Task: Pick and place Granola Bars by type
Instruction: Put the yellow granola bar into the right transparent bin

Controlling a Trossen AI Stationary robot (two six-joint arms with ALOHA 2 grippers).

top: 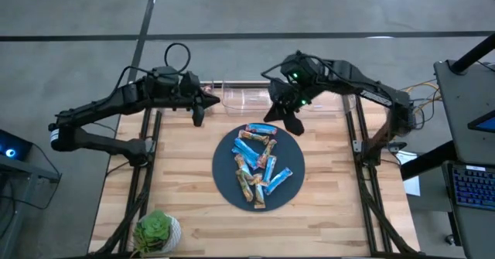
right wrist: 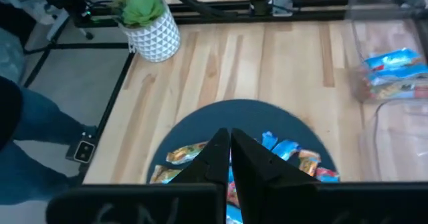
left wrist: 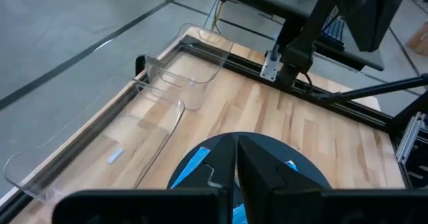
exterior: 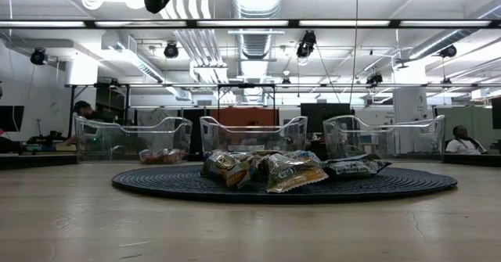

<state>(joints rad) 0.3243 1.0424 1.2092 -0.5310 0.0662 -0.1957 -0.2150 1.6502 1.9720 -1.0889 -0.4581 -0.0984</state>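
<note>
Three clear plastic bins (exterior: 252,134) stand in a row along the far edge of the wooden counter (top: 332,205). One end bin (right wrist: 391,73) holds a few blue and tan wrapped granola bars (right wrist: 394,67). The remaining shiny granola bars (top: 257,166) lie heaped on the dark round mat (top: 224,170). The left gripper (top: 197,104) and right gripper (top: 290,120) hover near the bins, jaws closed and empty.

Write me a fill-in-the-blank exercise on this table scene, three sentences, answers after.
1. The granola bars lie heaped on a dark round ____.
2. The right gripper hangs above that disc's far edge with its fingers ____.
3. A green plant in a ____ pot stands at the table's near left corner.

Missing words: disc; shut; white
</note>
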